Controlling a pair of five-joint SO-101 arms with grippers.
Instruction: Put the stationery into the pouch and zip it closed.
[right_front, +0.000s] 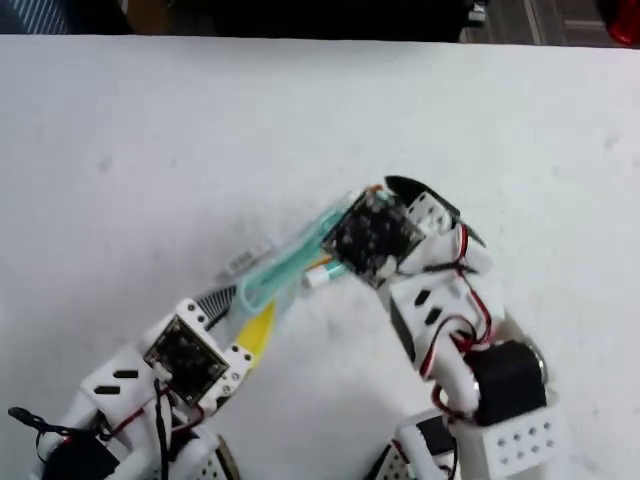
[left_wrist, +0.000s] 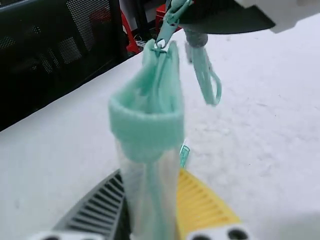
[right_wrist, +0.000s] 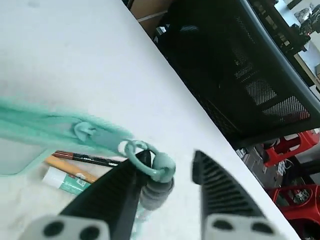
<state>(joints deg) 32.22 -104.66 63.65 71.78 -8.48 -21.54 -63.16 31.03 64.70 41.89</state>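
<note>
Left gripper (left_wrist: 150, 212) pinches pouch (left_wrist: 147, 125); right gripper (right_wrist: 171, 159), seemingly spread, touches zipper pull (right_wrist: 106, 137).

Left gripper (right_front: 238, 315) at 7 o'clock, fingers clamped on pouch (left_wrist: 147, 125). Right gripper (right_wrist: 170, 159) at its 2 o'clock, fingers apart.

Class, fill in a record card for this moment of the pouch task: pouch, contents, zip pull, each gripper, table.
pouch: clear with teal trim, lying slantwise between the two grippers
contents: none seen through the clear side
zip pull: teal tab with ring, against one black finger of the right gripper
zip state: cannot tell how far it is closed
left gripper: shut on the pouch's end, between its gray and yellow fingers
right gripper: open, at the zip pull end
table: white
</note>
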